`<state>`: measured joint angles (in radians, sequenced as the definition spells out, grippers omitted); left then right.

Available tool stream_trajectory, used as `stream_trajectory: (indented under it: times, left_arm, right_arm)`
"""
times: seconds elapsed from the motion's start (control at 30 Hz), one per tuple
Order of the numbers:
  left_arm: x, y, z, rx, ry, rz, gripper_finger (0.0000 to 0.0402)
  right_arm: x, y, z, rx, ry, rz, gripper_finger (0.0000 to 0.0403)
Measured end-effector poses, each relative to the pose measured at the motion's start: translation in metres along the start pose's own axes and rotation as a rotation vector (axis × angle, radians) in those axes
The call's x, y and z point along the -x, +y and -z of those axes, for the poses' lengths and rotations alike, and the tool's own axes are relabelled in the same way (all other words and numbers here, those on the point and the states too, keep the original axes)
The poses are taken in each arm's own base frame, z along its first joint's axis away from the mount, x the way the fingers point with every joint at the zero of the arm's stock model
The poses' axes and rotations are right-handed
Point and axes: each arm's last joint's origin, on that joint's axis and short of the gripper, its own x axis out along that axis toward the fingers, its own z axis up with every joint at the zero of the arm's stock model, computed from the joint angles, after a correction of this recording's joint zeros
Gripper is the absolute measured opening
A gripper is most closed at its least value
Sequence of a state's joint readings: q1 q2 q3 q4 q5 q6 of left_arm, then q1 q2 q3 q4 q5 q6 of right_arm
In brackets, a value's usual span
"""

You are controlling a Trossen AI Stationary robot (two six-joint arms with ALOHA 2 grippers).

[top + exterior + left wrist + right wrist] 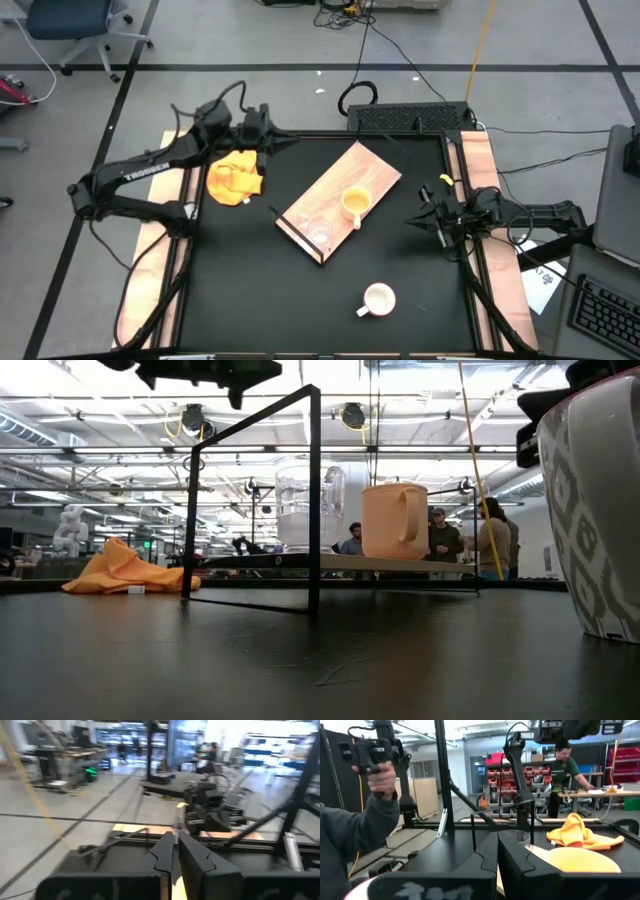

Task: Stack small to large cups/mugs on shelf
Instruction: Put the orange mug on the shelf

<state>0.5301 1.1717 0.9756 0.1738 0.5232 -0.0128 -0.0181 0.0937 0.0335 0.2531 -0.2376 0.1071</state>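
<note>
Light wood shelf (pixel 340 190) — clear glass cup (pixel 320 232), matt black tabletop (pixel 240 280).

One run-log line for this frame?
yellow-orange mug, clear glass cup: on shelf | white mug: on tabletop | hands: shut, empty

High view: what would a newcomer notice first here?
The wooden shelf lies slanted mid-table, carrying the yellow mug and, nearer its dark end, the clear glass cup. The white mug stands alone on the black table towards the near edge. A yellow cloth is crumpled by the left gripper; the right gripper waits shut at the right edge.
</note>
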Motion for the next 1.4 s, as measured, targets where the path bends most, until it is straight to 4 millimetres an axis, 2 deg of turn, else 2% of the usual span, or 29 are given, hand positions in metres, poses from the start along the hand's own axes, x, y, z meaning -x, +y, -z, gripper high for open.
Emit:
stream_trajectory:
  times: [0.17,0.33,0.63,0.87,1.0,1.23,1.4]
  left_arm:
    - [-0.009,0.009,0.001,0.006,0.009,0.038,0.0026]
    - [-0.010,0.008,0.001,-0.042,0.008,0.042,0.0026]
    - [-0.013,0.009,0.003,-0.012,0.007,0.032,0.0026]
    - [-0.033,0.016,0.010,0.009,-0.049,0.083,0.0026]
    - [-0.052,0.026,0.015,0.046,-0.020,0.111,0.0026]
    - [-0.087,0.043,0.003,0.082,-0.008,0.195,0.0026]
    - [-0.107,0.045,-0.006,0.088,0.004,0.242,0.0026]
  right_arm:
    - [0.000,0.000,-0.003,0.011,-0.031,-0.003,0.0000]
    - [0.000,0.000,-0.002,0.022,-0.026,-0.002,0.0000]
    - [0.000,0.000,-0.002,0.028,-0.024,-0.003,0.0000]
    - [0.000,0.000,-0.002,0.027,-0.020,-0.002,0.0000]
    - [0.000,0.000,-0.002,0.027,-0.020,-0.003,0.0000]
    - [0.000,0.000,-0.002,0.027,-0.017,-0.002,0.0000]
    - [0.000,0.000,-0.001,0.026,-0.014,-0.002,0.0000]
